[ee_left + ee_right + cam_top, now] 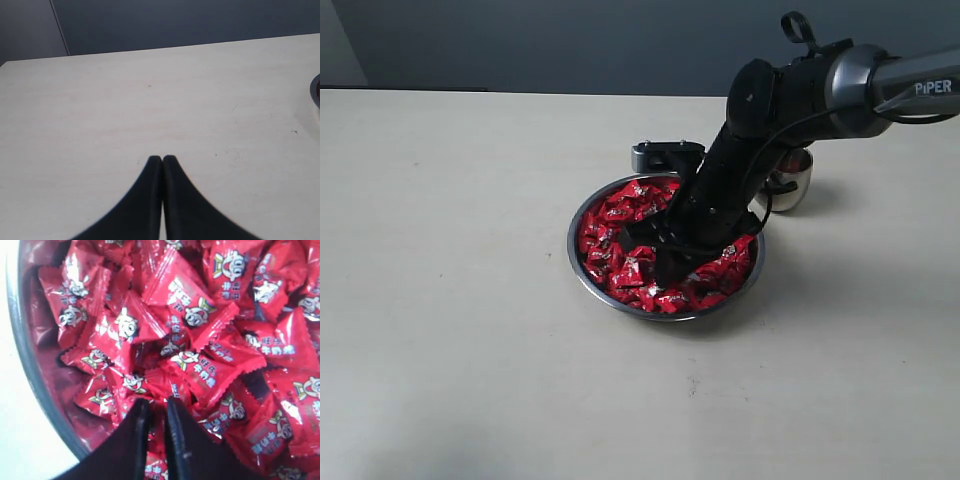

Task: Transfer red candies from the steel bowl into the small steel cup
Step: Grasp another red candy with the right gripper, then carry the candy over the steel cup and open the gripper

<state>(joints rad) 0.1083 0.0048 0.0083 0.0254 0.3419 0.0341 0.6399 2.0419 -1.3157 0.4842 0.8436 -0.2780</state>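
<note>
The steel bowl [572, 245] sits mid-table, heaped with red candies [618, 214]. My right gripper [670, 272] reaches down into the heap on the bowl's near side. In the right wrist view its fingers stand close together at the gripper [157, 402], with a red wrapper pinched between them, among candies [200, 365] near the bowl's wall [20, 340]. The small steel cup [792, 183] stands behind the bowl to the right, partly hidden by the arm. My left gripper [162, 159] is shut and empty over bare table, with the bowl's rim [316, 90] just at the frame's edge.
The right arm [790, 95] slants across the bowl's far right rim and over the cup. A dark grey block [665, 155] shows at the bowl's far rim; it belongs to my right gripper. Pale tabletop [450, 280] surrounds the bowl.
</note>
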